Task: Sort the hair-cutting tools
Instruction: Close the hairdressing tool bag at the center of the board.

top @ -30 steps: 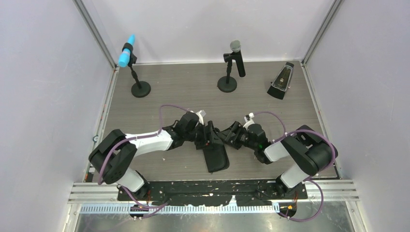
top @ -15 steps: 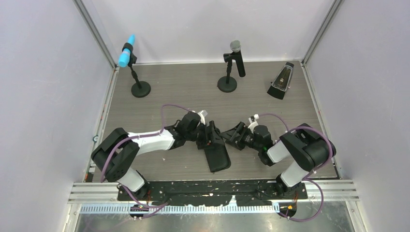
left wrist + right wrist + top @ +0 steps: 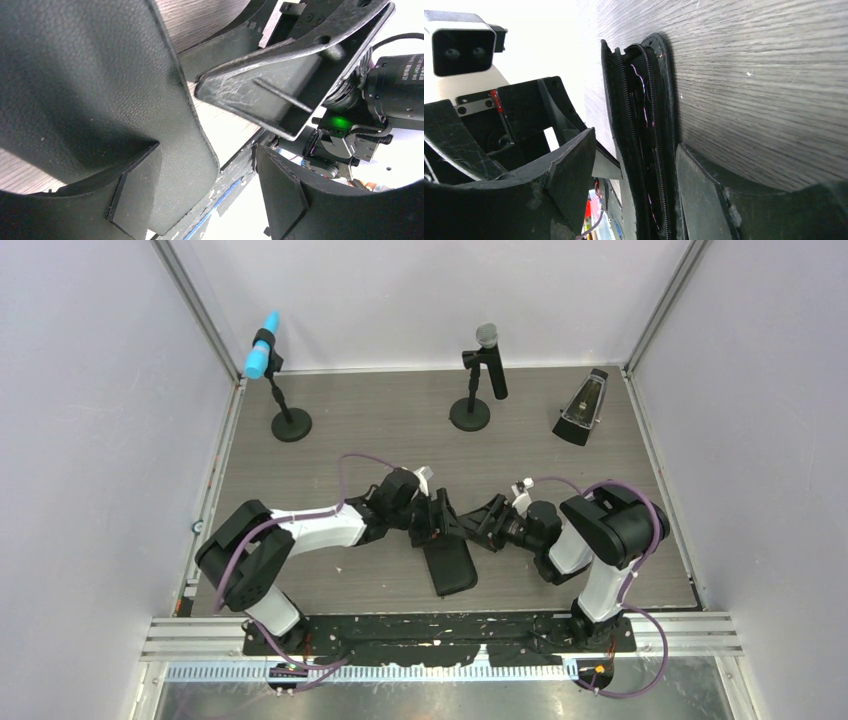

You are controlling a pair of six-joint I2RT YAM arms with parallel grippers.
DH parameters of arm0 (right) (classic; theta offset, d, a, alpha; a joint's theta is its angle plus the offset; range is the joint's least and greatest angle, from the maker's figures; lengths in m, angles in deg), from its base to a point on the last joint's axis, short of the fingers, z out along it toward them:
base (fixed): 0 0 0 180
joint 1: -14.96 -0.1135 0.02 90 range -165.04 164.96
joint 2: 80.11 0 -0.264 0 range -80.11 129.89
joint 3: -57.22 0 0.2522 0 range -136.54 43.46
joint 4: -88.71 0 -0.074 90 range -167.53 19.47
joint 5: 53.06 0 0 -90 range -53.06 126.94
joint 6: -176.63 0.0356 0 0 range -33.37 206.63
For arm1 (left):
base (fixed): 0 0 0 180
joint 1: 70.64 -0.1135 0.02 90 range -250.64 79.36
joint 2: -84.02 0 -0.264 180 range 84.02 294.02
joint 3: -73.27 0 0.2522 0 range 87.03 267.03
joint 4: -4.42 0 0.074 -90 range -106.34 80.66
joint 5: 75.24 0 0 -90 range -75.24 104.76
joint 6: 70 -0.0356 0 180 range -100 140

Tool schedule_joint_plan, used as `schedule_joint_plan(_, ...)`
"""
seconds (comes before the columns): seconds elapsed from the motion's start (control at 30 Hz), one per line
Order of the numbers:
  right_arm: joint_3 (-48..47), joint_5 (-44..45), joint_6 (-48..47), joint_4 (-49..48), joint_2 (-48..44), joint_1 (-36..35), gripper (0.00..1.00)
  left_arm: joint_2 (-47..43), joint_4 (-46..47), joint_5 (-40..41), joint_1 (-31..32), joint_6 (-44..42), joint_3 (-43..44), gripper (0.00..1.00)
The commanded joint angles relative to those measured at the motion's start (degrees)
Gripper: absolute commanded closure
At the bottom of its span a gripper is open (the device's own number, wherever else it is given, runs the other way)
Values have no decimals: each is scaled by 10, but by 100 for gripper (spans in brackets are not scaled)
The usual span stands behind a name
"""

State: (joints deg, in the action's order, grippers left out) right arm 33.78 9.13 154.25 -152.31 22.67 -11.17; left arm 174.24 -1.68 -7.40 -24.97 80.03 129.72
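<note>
The black zip case [image 3: 452, 568] lies flat, its far end between the two grippers. The left gripper [image 3: 207, 195] stands wide, one finger over the case's leather face and the case's edge between its jaws. The right gripper [image 3: 634, 165] is wide too, straddling the part-open zipper edge [image 3: 644, 100] without clamping it. No hair-cutting tools show; they are probably inside. With the fingers so close, closing together could make them collide. A one-sided pull could drag the case and spill its contents. The microphones [image 3: 470, 412] stand well beyond both grippers.
</note>
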Motion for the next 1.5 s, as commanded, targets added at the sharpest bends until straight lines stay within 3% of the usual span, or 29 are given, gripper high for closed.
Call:
schedule_joint_plan(0.0, -12, -21, -53, 66, -1, -3, 33, 19, -11, 8, 2, -15, 44, 29)
schedule_joint_plan(0.1, -25, -10, -91, 159, -30, -3, 37, 30, -18, 7, 1, -18, 57, 28)
schedule_joint_plan(0.3, -40, 29, -162, 294, -84, -4, 68, 32, -18, 7, 1, -18, 61, 29)
schedule_joint_plan(0.43, -42, 40, -171, 313, -78, -3, 79, 0, -33, 16, 1, -18, 51, 28)
schedule_joint_plan(0.7, -44, 36, -168, 301, -57, -2, 83, -121, -183, 122, 0, -27, 12, 26)
schedule_joint_plan(0.77, -45, 36, -167, 302, -56, -2, 83, -140, -204, 152, 0, -18, -9, 31)
schedule_joint_plan(0.83, -46, 36, -167, 302, -54, -2, 83, -146, -196, 161, -2, -7, -33, 42)
schedule_joint_plan(1.03, -45, 33, -161, 293, -39, -2, 84, -99, -153, 136, -2, 11, -40, 58)
schedule_joint_plan(1.2, -43, 35, -162, 293, -34, -1, 87, -50, -137, 123, -2, 13, -21, 83)
schedule_joint_plan(1.47, -49, 32, -162, 286, -7, -1, 88, 11, -131, 109, 23, 24, 27, 80)
